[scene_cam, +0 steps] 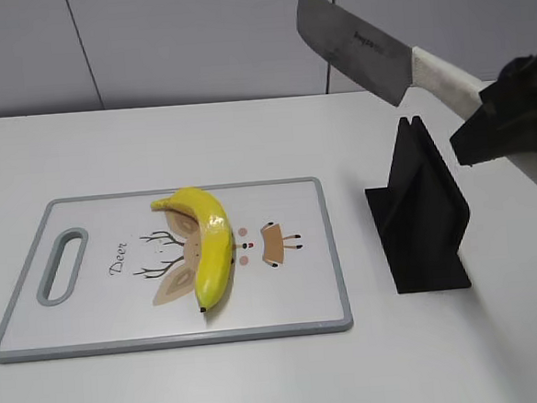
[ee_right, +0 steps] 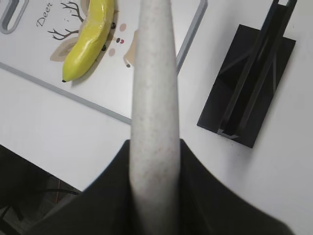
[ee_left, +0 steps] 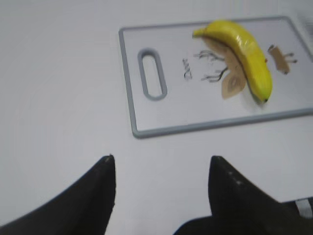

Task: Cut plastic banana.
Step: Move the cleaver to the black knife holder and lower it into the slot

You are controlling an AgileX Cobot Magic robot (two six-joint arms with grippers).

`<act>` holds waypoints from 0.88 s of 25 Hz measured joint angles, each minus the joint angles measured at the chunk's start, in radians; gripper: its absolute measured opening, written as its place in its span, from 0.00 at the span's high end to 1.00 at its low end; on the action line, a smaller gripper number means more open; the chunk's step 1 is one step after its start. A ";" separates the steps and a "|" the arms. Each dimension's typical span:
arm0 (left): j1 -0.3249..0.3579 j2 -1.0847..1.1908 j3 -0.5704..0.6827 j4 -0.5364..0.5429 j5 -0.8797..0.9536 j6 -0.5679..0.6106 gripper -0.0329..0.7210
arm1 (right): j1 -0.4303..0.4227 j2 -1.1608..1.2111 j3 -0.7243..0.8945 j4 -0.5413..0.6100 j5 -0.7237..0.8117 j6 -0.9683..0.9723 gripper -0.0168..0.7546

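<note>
The plastic banana (scene_cam: 211, 243) lies whole on a white cutting board (scene_cam: 294, 301) with a grey rim and deer drawing; it also shows in the left wrist view (ee_left: 247, 54) and the right wrist view (ee_right: 90, 41). My right gripper (scene_cam: 503, 125) is shut on the speckled white handle (ee_right: 154, 98) of a cleaver whose steel blade (scene_cam: 354, 46) is held high, above and right of the board. My left gripper (ee_left: 161, 169) is open and empty over bare table, left of the board, out of the exterior view.
A black knife stand (scene_cam: 419, 209) sits right of the board, under the raised knife; it also shows in the right wrist view (ee_right: 249, 83). The board has a handle slot (scene_cam: 63, 265) at its left end. A white table and grey wall panels surround.
</note>
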 joint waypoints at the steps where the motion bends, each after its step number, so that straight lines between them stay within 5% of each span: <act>1: 0.000 -0.055 0.000 0.000 0.000 0.000 0.20 | 0.000 -0.006 0.001 -0.012 0.001 0.010 0.77; 13: 0.001 -0.115 0.027 0.006 -0.050 0.000 0.24 | 0.000 -0.125 0.004 -0.091 0.099 0.117 0.77; 22: 0.001 -0.115 0.031 0.010 -0.061 0.009 0.25 | 0.000 -0.170 0.080 -0.253 0.116 0.350 0.77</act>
